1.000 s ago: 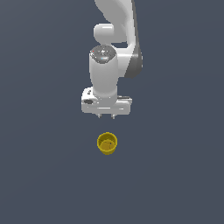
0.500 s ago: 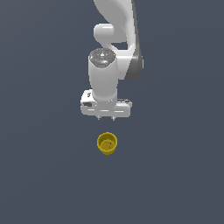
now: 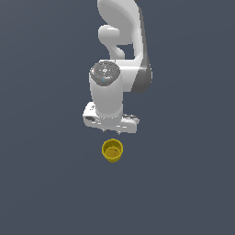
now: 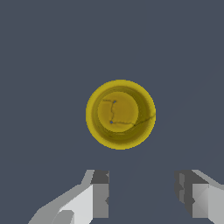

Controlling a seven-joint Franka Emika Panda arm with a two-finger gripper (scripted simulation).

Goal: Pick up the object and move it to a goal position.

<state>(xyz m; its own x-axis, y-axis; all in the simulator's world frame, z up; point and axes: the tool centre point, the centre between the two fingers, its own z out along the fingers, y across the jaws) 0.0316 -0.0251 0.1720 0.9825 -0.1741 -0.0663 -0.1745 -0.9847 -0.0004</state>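
The object is a small mustard-yellow cup [image 3: 112,150] standing upright on the dark grey floor, its hollow inside showing. My white gripper [image 3: 110,132] hangs just above it in the exterior view, fingers pointing down and mostly hidden by the hand. In the wrist view the cup [image 4: 120,114] is seen from above, whole and apart from the fingers. The gripper [image 4: 142,197] is open and empty, with a wide gap between its two fingertips [image 4: 100,194]. It does not touch the cup.
A flat dark grey floor [image 3: 183,183] surrounds the cup on all sides. The white arm [image 3: 121,41] rises behind the gripper. No other objects show.
The gripper has moved down toward the cup in the exterior view. The cup has not moved. The jaws stay open.
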